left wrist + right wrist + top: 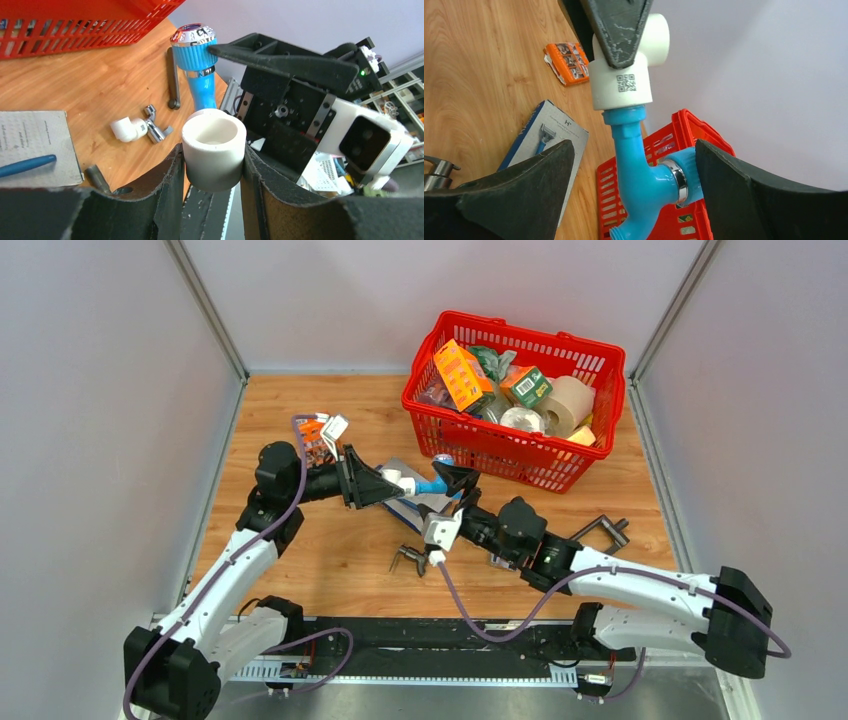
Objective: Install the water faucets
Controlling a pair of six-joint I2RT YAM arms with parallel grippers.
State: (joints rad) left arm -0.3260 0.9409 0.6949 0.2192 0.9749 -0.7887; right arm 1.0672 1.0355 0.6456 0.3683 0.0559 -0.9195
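Note:
A light-blue water faucet (435, 483) hangs above the table's middle, screwed into a white plastic fitting (402, 480). My left gripper (385, 483) is shut on that white fitting (214, 150), one finger on each side, and the blue faucet (200, 75) sticks out beyond it. My right gripper (634, 170) stands open around the blue faucet (639, 170). Its right finger (764, 200) touches the ribbed handle end by the chrome ring. Its left finger (514, 195) is apart from the body. The white fitting (621, 80) bears a QR code.
A red basket (530, 340) full of goods stands at the back right. On the wooden table lie a chrome tap with a white elbow (140, 129), a dark grey metal tap (600, 532), a razor pack (549, 135) and an orange pack (318, 435).

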